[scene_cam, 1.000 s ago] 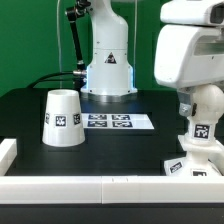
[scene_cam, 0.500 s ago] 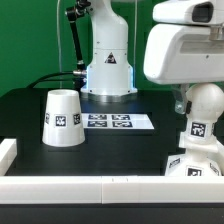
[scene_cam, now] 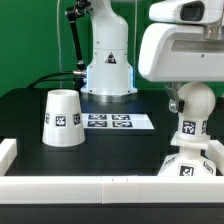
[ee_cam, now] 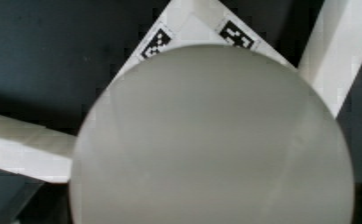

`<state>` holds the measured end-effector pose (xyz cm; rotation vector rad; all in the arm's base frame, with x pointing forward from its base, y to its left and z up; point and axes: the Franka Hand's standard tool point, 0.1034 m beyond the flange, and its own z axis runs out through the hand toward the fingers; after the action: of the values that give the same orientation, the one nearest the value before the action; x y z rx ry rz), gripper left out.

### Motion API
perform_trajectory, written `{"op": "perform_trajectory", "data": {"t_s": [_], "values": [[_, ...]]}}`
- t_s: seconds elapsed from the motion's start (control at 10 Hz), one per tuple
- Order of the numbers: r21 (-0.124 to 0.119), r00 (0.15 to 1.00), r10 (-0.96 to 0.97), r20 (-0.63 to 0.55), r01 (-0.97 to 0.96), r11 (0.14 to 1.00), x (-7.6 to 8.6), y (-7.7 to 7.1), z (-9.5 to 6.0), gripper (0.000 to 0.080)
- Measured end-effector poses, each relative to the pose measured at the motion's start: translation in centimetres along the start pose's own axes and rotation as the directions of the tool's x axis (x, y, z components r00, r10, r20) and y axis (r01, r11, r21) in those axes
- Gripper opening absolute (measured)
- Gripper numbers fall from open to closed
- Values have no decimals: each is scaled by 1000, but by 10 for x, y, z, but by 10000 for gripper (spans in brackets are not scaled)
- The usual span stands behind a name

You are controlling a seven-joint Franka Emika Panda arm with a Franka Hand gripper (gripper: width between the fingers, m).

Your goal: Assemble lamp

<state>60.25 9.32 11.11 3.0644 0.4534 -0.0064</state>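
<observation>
The bulb point(scene_cam: 188, 125) stands upright in the square base point(scene_cam: 187, 164) at the exterior view's right, near the front. Its round head sits just under my wrist. My gripper point(scene_cam: 189, 99) comes down over the head and appears shut on it; a dark finger point(scene_cam: 172, 101) shows at its side. In the wrist view the bulb's head point(ee_cam: 213, 140) fills most of the picture and hides most of my fingers, with tagged white parts of the base point(ee_cam: 231, 35) showing past it. The cone shade point(scene_cam: 61, 117) stands alone, wide end down, at the exterior view's left.
The marker board point(scene_cam: 117, 122) lies flat mid-table between shade and bulb. The robot pedestal point(scene_cam: 108, 62) stands at the back. A low white wall point(scene_cam: 90, 186) runs along the front edge, with a white block point(scene_cam: 7, 152) at the exterior view's left.
My gripper has turned in place. The bulb and the base under it have turned the same way. The shade has not moved.
</observation>
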Motion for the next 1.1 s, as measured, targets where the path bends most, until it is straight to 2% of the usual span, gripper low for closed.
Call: {"op": "perform_trajectory", "data": {"t_s": [0.2, 0.5, 0.7, 0.8, 1.1], "values": [[-1, 1000, -9, -15, 9, 1000, -4, 0, -1, 693], [6, 1000, -9, -8, 9, 1000, -40, -6, -15, 699], [7, 1000, 4, -7, -4, 1000, -63, -1, -27, 699], [8, 1000, 10, -3, -10, 1000, -74, 1, -27, 699], [8, 1000, 7, 0, -7, 1000, -71, 0, -23, 699]]}}
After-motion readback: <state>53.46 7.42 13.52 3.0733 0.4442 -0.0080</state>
